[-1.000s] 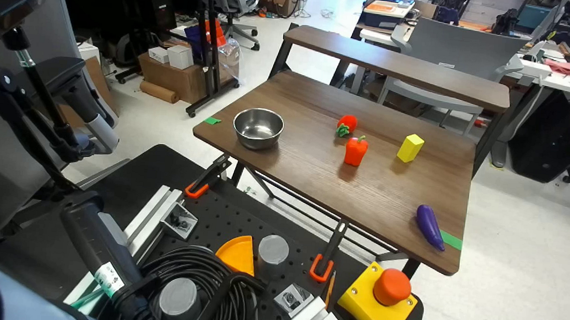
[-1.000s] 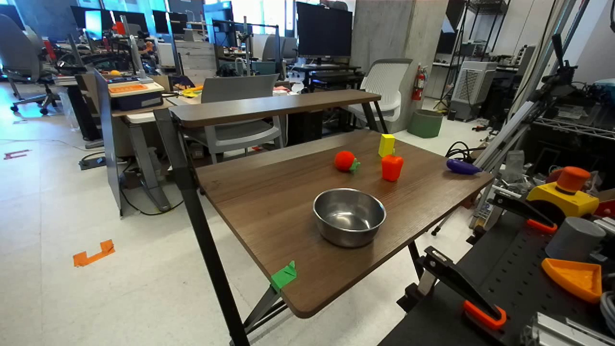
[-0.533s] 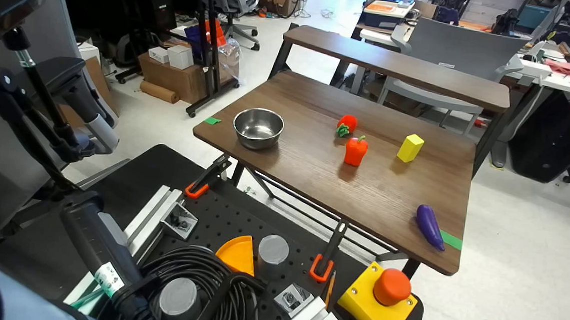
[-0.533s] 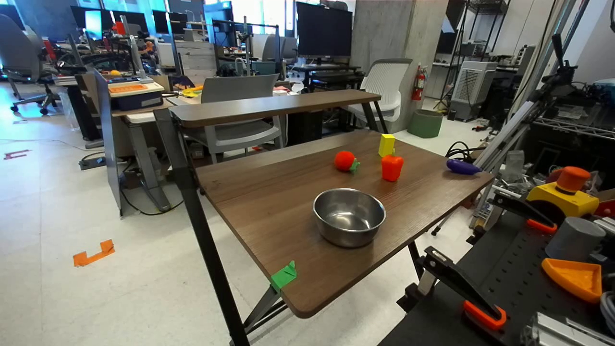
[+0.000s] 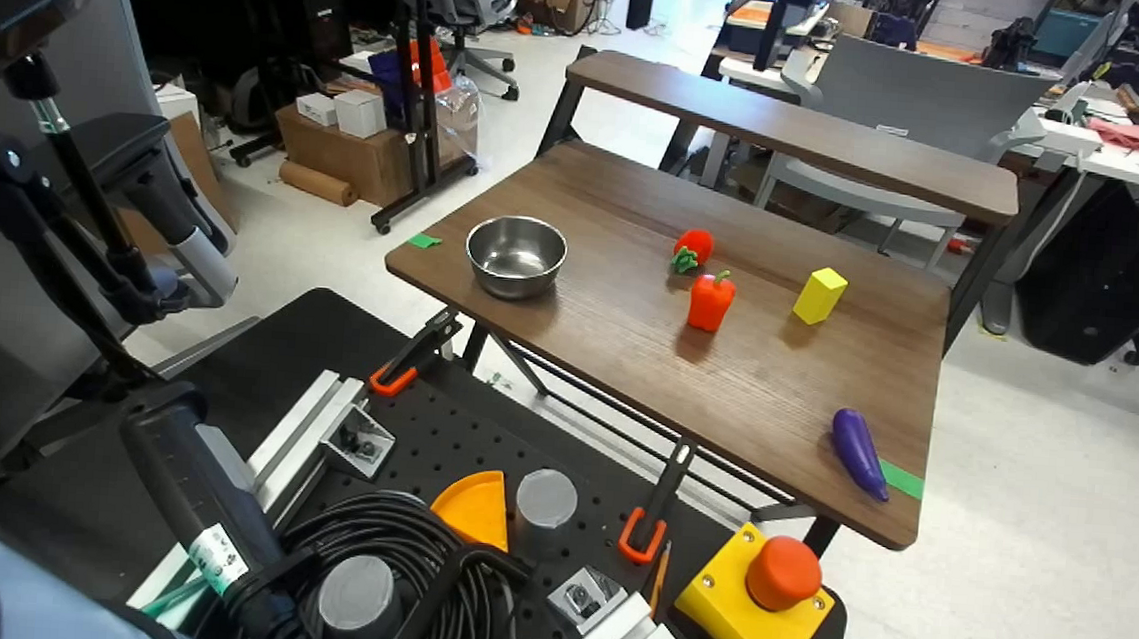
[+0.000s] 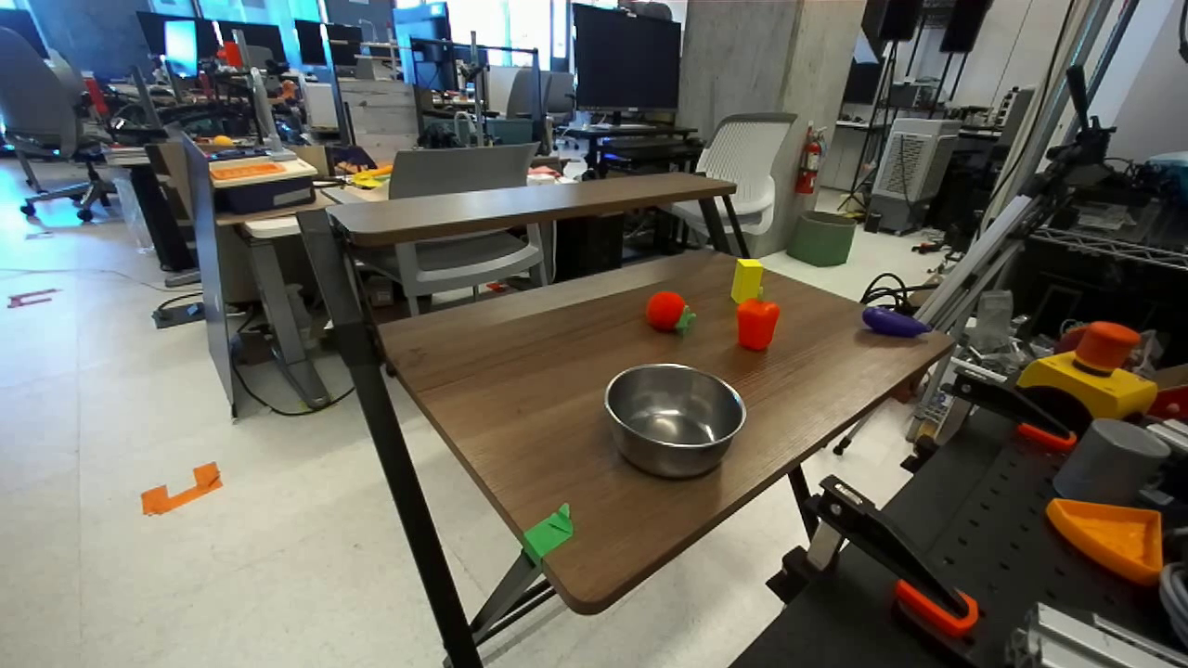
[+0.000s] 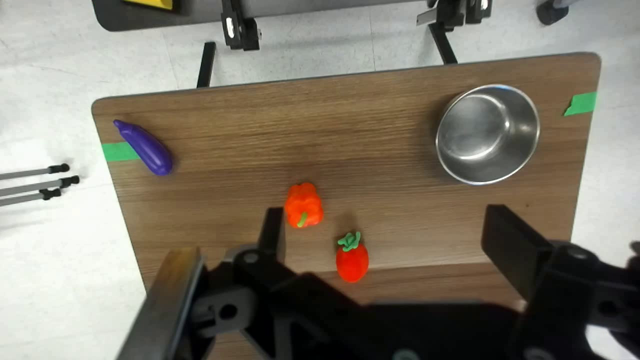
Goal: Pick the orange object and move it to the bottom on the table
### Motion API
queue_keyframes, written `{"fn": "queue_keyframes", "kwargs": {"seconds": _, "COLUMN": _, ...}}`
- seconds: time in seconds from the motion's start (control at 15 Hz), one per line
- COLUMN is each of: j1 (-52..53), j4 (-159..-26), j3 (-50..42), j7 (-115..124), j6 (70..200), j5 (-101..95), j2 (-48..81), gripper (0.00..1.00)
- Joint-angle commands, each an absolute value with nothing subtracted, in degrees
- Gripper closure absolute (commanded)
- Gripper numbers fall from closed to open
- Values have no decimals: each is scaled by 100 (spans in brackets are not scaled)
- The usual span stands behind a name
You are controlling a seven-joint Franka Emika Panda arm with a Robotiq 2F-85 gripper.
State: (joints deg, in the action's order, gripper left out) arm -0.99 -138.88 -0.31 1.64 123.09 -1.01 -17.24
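On table (image 7: 350, 125), orange pepper (image 7: 304, 204); gripper (image 7: 385, 227) above, 2 fingers (image 7: 515, 247) spread; white label (image 5: 219, 558), lettering perhaps, illegible.

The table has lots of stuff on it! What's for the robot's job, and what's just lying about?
For the job:
orange pepper, probably the one to pick
table
gripper, standing open

Just lying about:
red tomato
steel bowl
yellow block
purple eggplant

Lab space, black pegboard platform (image 5: 481, 434), coiled cable (image 5: 375, 523), red push button (image 5: 784, 572), computer monitors (image 6: 627, 60), swivel chair (image 6: 32, 97)
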Motion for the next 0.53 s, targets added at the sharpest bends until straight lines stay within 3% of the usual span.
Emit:
{"fn": "queue_keyframes", "kwargs": {"seconds": 0.0, "j1": -246, "j4": -13345, "j3": -154, "j7": 161, "j6": 12992, "j5": -168, "j2": -614, "gripper": 0}}
{"fn": "queue_keyframes", "kwargs": {"seconds": 0.47, "j1": -394, "j4": -12182, "j3": -349, "j7": 173, "j6": 13628, "j5": -44, "j2": 1337, "gripper": 0}}
